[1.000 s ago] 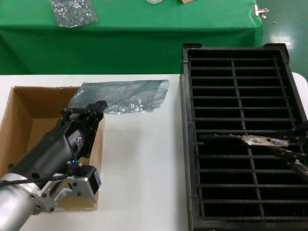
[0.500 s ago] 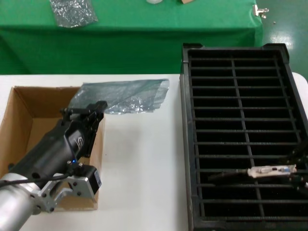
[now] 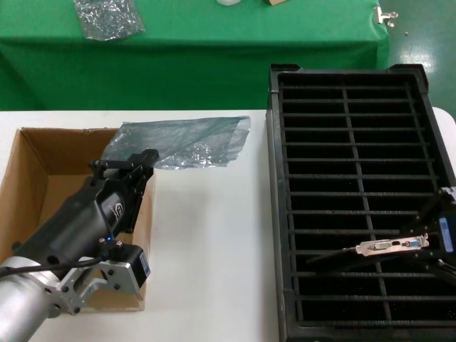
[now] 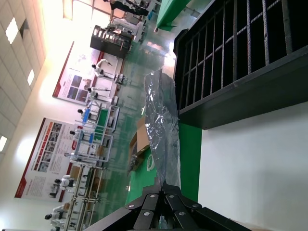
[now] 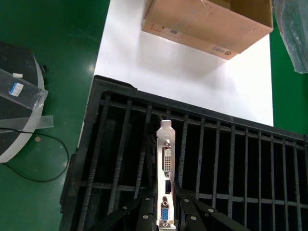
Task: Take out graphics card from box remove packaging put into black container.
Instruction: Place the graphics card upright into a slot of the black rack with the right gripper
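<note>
Silver-bracketed, the graphics card (image 3: 385, 248) sits clamped in my right gripper (image 5: 166, 211), low over the black container's (image 3: 276, 214) near slots by the table's right edge. My left gripper (image 3: 122, 167) pinches the packaging (image 3: 182, 141) above the box (image 3: 28, 153).

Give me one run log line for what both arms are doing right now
right pincer shut on graphics card, over black tray | left pincer shut on plastic bag, above cardboard box

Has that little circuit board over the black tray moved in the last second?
Yes. The graphics card, held by the right hand, has moved a few ribs nearer the robot along the black container.
</note>
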Tool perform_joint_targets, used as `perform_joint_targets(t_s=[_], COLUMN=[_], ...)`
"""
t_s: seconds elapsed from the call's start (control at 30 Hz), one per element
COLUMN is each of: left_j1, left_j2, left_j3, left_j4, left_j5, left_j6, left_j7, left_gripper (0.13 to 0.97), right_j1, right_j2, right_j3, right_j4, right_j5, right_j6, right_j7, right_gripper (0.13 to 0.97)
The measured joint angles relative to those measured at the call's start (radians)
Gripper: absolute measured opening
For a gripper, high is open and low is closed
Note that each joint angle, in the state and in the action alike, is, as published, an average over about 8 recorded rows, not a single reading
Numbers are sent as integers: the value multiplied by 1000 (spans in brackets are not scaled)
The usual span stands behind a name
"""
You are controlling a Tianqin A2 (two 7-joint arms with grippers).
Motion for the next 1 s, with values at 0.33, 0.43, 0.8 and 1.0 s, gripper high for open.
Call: perform_joint_targets(t_s=[0.33, 0.43, 0.8, 1.0], left_j1=[0, 0, 0, 0], left_j2=[0, 0, 0, 0], left_j3=[0, 0, 0, 0], left_j4=[0, 0, 0, 0], left_j5=[0, 0, 0, 0], left_j6=[0, 0, 0, 0], left_j7=[0, 0, 0, 0], left_gripper=[139, 139, 139, 139], right_j1=[90, 114, 155, 162], right_j2=[-50, -56, -70, -80], right_j3=[-91, -118, -166, -170], right_j4=[-96, -118, -170, -198], right_j5=[-14, -9, -24, -47], right_j6=[-13, -13, -14, -14], right_j7=[34, 51, 76, 68], right_gripper=[188, 188, 188, 188])
